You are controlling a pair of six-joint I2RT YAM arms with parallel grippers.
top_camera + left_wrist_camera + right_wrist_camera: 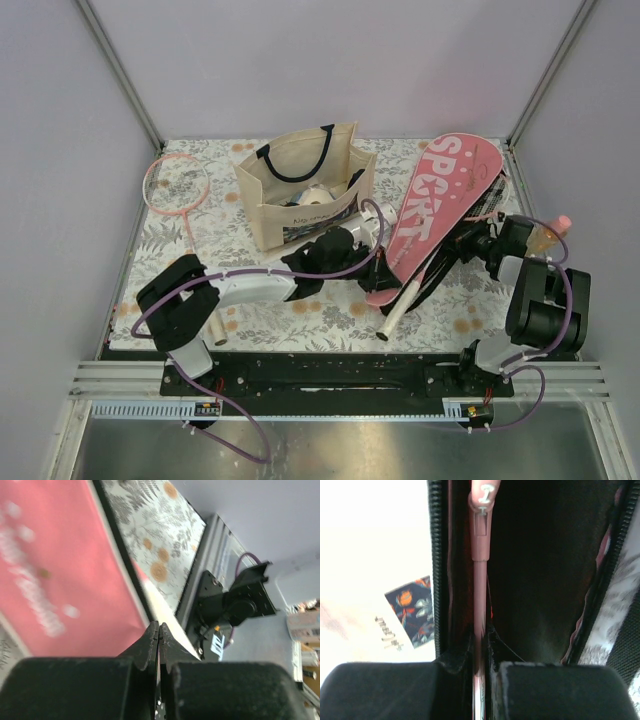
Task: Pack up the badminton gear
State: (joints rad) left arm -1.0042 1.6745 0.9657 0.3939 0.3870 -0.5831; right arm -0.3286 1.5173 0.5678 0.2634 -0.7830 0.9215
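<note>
The pink "SPORT" cover (432,215) lies slanted right of centre. A white racket handle (398,308) sticks out of its near end. My right gripper (468,238) is at the cover's right edge, shut on that racket's thin pink frame (480,580) inside the open, dark cover (540,570). My left gripper (362,250) is at the cover's left edge; its jaws (158,628) are shut where the cover's black edge (125,560) meets them. The second pink racket (177,183) lies at far left. The shuttlecock cannot be made out; the white tube lies at the tote bag's front right, partly behind my left arm.
The beige tote bag (300,190) stands at centre back with white things inside; its side shows in the right wrist view (380,540). A small bottle with a pink cap (556,228) stands by the right arm. Frame posts rise at the back corners.
</note>
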